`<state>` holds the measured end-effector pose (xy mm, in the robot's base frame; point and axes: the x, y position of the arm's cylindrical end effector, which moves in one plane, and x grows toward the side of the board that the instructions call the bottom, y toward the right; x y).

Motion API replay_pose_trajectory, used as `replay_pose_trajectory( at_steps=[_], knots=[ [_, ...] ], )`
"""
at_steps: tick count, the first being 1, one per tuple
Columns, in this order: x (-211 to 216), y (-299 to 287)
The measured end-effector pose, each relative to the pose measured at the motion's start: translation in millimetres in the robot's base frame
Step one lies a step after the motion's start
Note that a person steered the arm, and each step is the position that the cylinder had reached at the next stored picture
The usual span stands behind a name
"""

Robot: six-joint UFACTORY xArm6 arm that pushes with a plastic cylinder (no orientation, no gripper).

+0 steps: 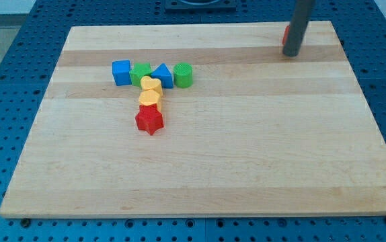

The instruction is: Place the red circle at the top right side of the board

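The red circle [284, 35] shows only as a thin red sliver at the board's top right; my dark rod hides most of it. My tip [290, 54] rests on the wooden board [247, 148] just in front of that block, touching or nearly touching it.
A cluster sits at the upper left: a blue cube [121, 72], a green block [140, 72], a blue triangle [161, 75], a green cylinder [183, 74], a yellow heart [150, 85], a yellow block [150, 99] and a red star [149, 120]. Blue pegboard surrounds the board.
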<state>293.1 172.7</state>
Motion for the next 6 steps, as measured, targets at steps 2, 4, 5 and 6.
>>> replay_pose_trajectory(
  at_steps=[2,4,5,6],
  knots=[
    [-32,27],
    [33,27],
    [147,18],
    [249,-11]
  ],
)
